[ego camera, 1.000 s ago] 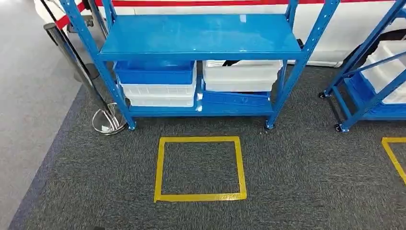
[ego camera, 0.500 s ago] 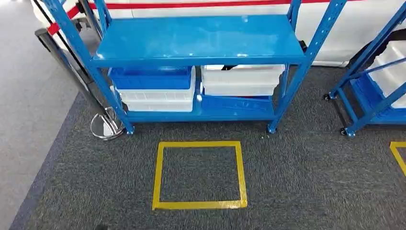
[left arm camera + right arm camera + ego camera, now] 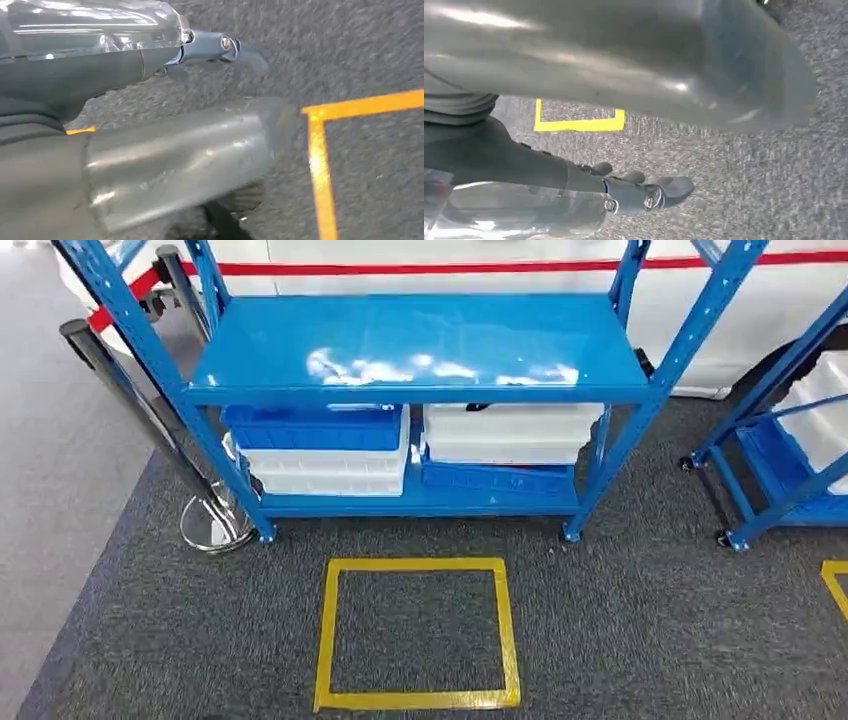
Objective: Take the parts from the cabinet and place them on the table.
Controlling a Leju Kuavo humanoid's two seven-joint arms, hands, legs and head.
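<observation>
In front of you stands the blue cabinet [image 3: 420, 345], an open metal rack on dark grey carpet [image 3: 620, 640], its upper shelf bare and glossy with reflected light. On the lower shelf you see a blue bin [image 3: 312, 427] stacked on a white bin [image 3: 325, 468] at the left, and a white bin [image 3: 510, 432] resting on a flat blue tray [image 3: 495, 478] at the right; the parts themselves cannot be made out inside them from the head view. A yellow tape square [image 3: 415, 633] marks the carpet just in front of the rack. A chrome-based stanchion post [image 3: 150, 420] stands beside the rack's left leg, and a second blue rack [image 3: 780, 450] holding a white bin sits at the right edge. Your left hand [image 3: 150, 155] hangs over the carpet near a corner of yellow tape, its thick thumb blurred and its dark fingers [image 3: 215, 47] stretched out with nothing in them. Your right hand [image 3: 624, 75] hangs likewise above the carpet, its dark fingers [image 3: 644, 192] extended and holding nothing.
</observation>
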